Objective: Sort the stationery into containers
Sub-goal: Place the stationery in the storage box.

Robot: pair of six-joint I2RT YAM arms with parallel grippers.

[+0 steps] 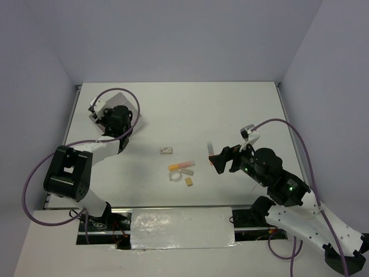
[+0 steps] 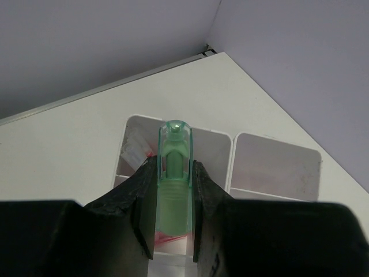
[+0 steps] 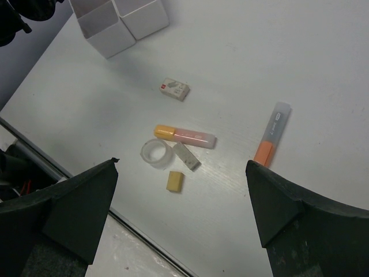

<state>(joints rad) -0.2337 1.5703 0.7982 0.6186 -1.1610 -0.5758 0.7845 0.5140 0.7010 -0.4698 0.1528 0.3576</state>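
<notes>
A translucent green marker (image 2: 174,173) is clamped by left fingers (image 2: 140,214) over joined white plastic trays (image 2: 275,164); right fingers (image 3: 75,210) are spread wide.

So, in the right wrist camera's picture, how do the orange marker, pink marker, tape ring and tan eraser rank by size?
1. Orange marker and pink marker: about equally long, so tied for largest.
2. Tape ring.
3. Tan eraser, the smallest.
</notes>
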